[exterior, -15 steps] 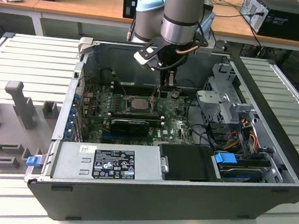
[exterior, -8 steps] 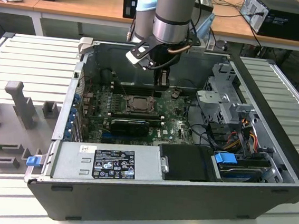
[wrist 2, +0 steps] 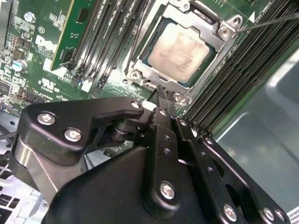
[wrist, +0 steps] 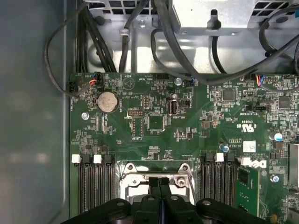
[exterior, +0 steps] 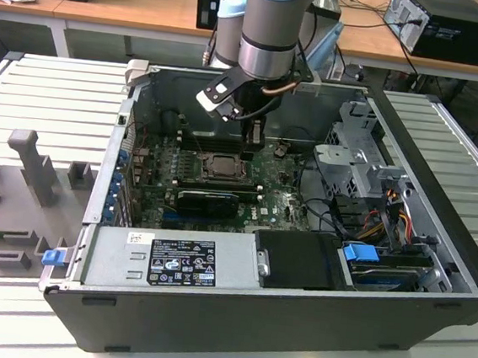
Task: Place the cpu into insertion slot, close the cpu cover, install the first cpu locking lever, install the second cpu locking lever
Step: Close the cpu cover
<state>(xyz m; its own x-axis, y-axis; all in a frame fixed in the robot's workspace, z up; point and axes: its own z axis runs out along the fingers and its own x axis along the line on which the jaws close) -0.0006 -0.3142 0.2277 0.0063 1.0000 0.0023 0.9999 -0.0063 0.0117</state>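
Note:
The cpu (wrist 2: pixel 180 50) lies flat in the insertion slot (exterior: pixel 222 165) on the green board. The silver cpu cover (wrist 2: pixel 223 41) is folded down around it, and its edge also shows in the first wrist view (wrist: pixel 127 173). One thin wire locking lever (wrist 2: pixel 268 21) runs out from the cover's corner, and another thin lever (wrist: pixel 191 185) lies along the socket's side. My gripper (wrist 2: pixel 161 93) is shut with nothing visible between its fingers. Its tips (wrist: pixel 159 182) stand at the socket's edge, just beside the cover. In the exterior view the gripper (exterior: pixel 253 149) hangs at the socket's right side.
Black memory slots (wrist 2: pixel 110 42) flank the socket on both sides. A black heatsink-like block (exterior: pixel 207 200) sits in front of the socket. Cables (wrist: pixel 187 70) and a drive cage (exterior: pixel 355 161) crowd the case's right side in the exterior view. Case walls (exterior: pixel 118 159) enclose the board.

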